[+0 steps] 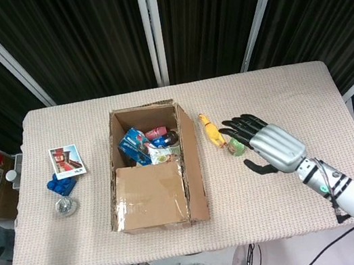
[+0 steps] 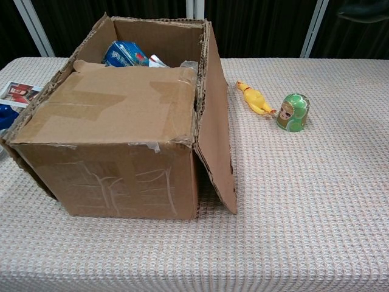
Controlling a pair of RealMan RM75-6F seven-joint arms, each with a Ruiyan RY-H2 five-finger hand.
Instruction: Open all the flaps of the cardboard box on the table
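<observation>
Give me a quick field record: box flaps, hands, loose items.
cardboard box: near flap folded over the top; right flap hanging open; far end uncovered, packets visible
right hand: fingers spread, holding nothing, over the green cup, right of box
left hand: partly in view, off the left side of the table
rubber chicken: beside cup
card: left of box

The cardboard box [image 1: 154, 178] sat on the table [image 1: 280, 97], with a rubber chicken [image 1: 211, 129] and a small cup [image 1: 237, 144] to its right. A card [image 1: 67, 160] and what seemed a small jar [image 1: 65, 206] lay to its left.
</observation>
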